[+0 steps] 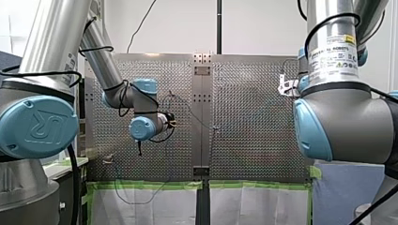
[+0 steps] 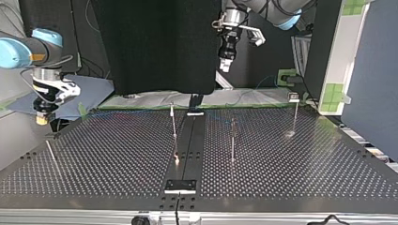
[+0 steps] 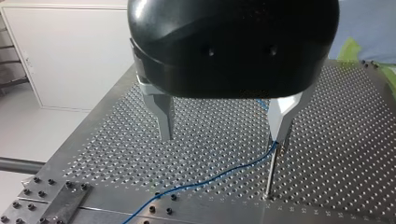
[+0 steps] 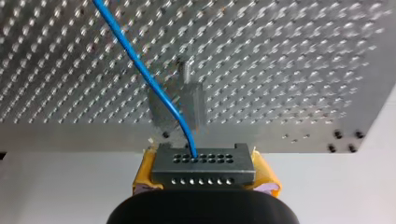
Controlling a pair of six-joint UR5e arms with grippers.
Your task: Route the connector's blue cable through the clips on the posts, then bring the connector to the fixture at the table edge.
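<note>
In the right wrist view my right gripper point(image 4: 204, 179) is shut on the grey connector point(image 4: 204, 163), held between yellow pads point(image 4: 144, 179). The blue cable point(image 4: 140, 63) leaves the connector and runs out over the perforated table. Just ahead of the connector, the grey fixture block point(image 4: 180, 105) stands at the table edge. My left gripper point(image 3: 223, 137) hangs open above the table with nothing between its metal fingers point(image 3: 164, 116). The blue cable point(image 3: 210, 179) passes through the top of a thin post point(image 3: 272, 168) beside one finger. In the top view my right gripper point(image 2: 42, 117) is at the left and my left gripper point(image 2: 225, 65) is high at the back.
Three thin upright posts point(image 2: 173, 124), point(image 2: 232, 140), point(image 2: 295, 117) stand on the perforated table point(image 2: 291, 168). A slanted rod point(image 2: 51, 154) stands near the top view's left edge. A dark centre strip point(image 2: 187, 140) runs across the table.
</note>
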